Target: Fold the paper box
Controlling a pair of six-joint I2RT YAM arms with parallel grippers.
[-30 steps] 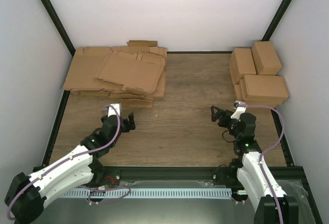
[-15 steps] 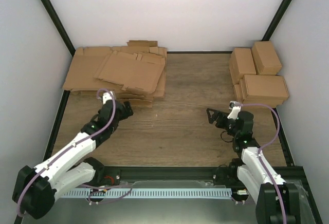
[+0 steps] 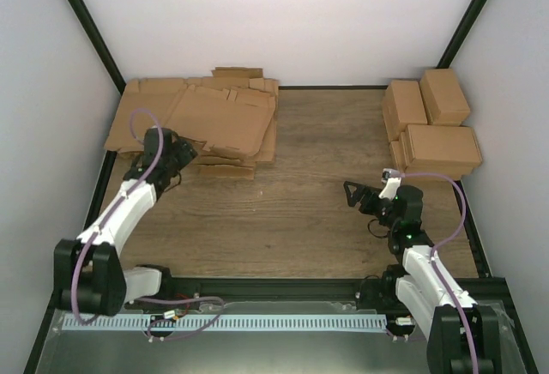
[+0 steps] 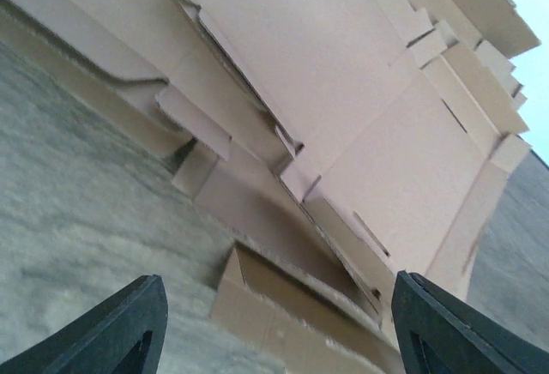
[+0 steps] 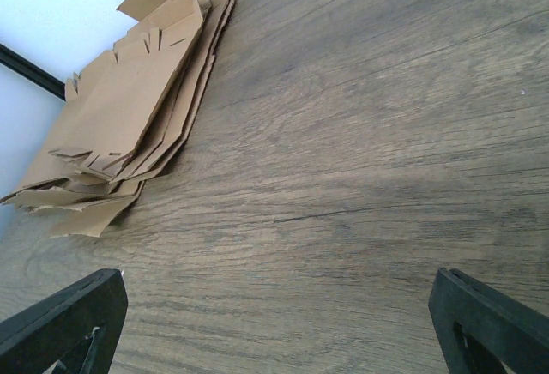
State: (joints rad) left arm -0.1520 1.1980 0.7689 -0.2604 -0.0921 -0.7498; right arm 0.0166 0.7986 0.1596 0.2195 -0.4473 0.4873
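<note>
I am holding my left arm (image 3: 120, 207), white-linked and trailing a purple cable, stretched far forward along the left side of the table, with the wrist bent in toward the cardboard. I am holding my right arm (image 3: 420, 262) folded much closer to its base, forearm rising and wrist pointing left toward the middle of the table. My left claw (image 3: 187, 154) is sitting at the near left edge of the heap with its two black fingers spread wide and gripping nothing. From the left wrist camera the ragged cardboard edges are filling the space ahead of the tips, and I cannot tell whether the tips are touching them. My right claw (image 3: 350, 196) is hovering over bare wood, also wide open and empty.

Plain white walls (image 3: 292, 22) are closing in the space on three sides, with slanting black frame posts (image 3: 83, 22) standing in the far corners. The grey-brown wood-grain table (image 3: 292, 220) is lying between them. A thick heap of flat notched brown cardboard sheets (image 3: 141, 125) is occupying the far left corner. A stack of closed brown cardboard boxes (image 3: 437, 147) is sitting in the far right corner, well apart from both claws. The paper box (image 3: 219, 118), here a flat unfolded brown cardboard blank with small notched flaps, is lying askew on top of the heap, just beyond my left claw.
</note>
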